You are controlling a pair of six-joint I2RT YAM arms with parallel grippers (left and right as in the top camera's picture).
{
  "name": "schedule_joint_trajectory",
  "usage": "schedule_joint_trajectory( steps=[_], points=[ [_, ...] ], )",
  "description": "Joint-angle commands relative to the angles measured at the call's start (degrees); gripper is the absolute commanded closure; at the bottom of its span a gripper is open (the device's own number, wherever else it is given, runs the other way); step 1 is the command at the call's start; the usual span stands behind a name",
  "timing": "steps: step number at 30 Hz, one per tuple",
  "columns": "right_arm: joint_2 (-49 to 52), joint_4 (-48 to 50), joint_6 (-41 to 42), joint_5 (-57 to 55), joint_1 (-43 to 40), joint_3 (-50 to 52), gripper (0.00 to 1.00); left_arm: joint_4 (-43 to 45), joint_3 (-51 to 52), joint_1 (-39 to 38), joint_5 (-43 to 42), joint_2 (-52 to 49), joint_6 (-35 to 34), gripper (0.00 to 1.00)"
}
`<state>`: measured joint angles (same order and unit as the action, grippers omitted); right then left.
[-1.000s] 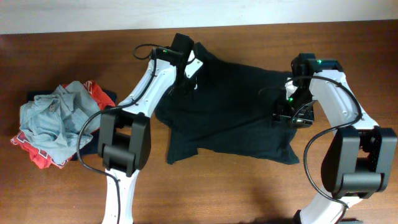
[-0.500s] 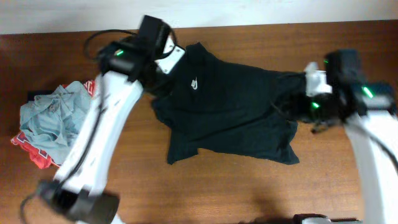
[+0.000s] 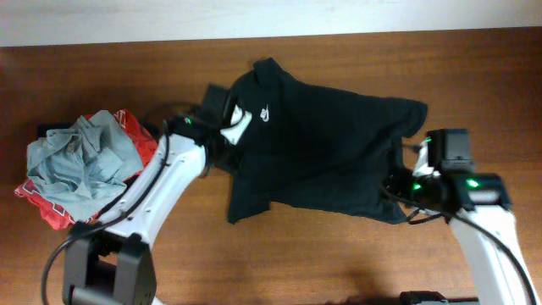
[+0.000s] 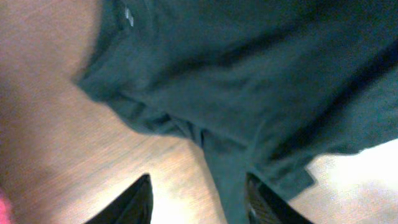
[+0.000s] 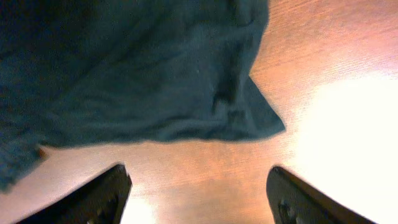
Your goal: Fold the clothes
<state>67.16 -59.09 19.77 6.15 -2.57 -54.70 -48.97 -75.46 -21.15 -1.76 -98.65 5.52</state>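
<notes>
**A:** Where does the large black short-sleeved T-shirt (image 3: 322, 161) lie?

**B:** Across the middle of the brown wooden table (image 3: 474, 85), front up, with its small white chest logo (image 3: 265, 113) showing. It is rumpled and skewed, not flat. The heap of grey-blue and red-and-white garments (image 3: 80, 165) sits well apart at the left edge.

**A:** And the pincers?

**B:** Neither holds anything. The left gripper (image 4: 199, 199) hangs at the shirt's left side with its jaws parted. A loose strip of cloth (image 4: 227, 180) runs between them but is not pinched. The right gripper (image 5: 199, 193) stands wide open over bare wood, just short of the bottom right corner (image 5: 264, 124).

**A:** How will it handle?

**B:** I judge it light, limp and a bit clingy. It will sag and drag, so one pinch would only bunch it. I would take a seamed edge on each side, such as a shoulder or the hem corners, and pull it taut.

**A:** Anything unclear?

**B:** Both wrist views are blurred. The overhead view hides the fingertips under the arms. The sleeves are tucked or folded, so I cannot tell where they end. Something dark lies under the heap, and I cannot make it out.
</notes>
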Motion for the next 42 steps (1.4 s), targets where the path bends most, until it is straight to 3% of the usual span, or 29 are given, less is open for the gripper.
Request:
schedule_joint_trajectory(
  steps=[1, 5, 11, 13, 15, 17, 30, 35, 42],
  points=[
    [4.15, 2.91, 1.97, 2.51, -0.07, 3.72, 0.26, 6.49, 7.96, -0.07, -1.73, 0.74, -5.22, 0.49],
    [10.16, 4.74, 1.73, 2.45, -0.07, 4.13, 0.25, 10.75, 13.31, -0.07, -1.95, 0.72, -9.01, 0.46],
    [18.80, 8.22, 1.75, 2.25, -0.07, 4.13, 0.28, 15.10, 16.35, -0.07, -1.86, 0.28, -9.40, 0.44],
    [21.53, 9.03, 1.77, 2.25, -0.09, 4.13, 0.49, 15.28, 16.35, -0.04, -1.86, 0.24, -9.40, 0.44],
    [24.26, 9.40, 1.79, 2.23, -0.09, 4.13, 0.80, 15.32, 16.35, 0.28, -1.88, 0.26, -9.40, 0.44],
    [26.21, 9.46, 2.62, 2.23, -0.09, 4.13, 0.92, 15.28, 16.35, 0.68, -1.90, 0.24, -9.40, 0.44],
    [31.95, 7.23, 10.38, -11.37, -0.79, 4.68, 0.96, 14.91, 16.35, 3.45, -1.90, 0.26, -9.35, 0.44],
    [31.95, 0.94, 13.57, -20.90, -5.11, 4.66, 0.96, 14.73, 16.33, 3.48, -1.88, 0.26, -9.31, 0.44],
    [31.93, 1.03, 13.51, -22.29, -13.03, 4.63, 0.96, 14.49, 16.33, 3.48, -1.97, 0.26, -9.14, 0.39]
  ],
)
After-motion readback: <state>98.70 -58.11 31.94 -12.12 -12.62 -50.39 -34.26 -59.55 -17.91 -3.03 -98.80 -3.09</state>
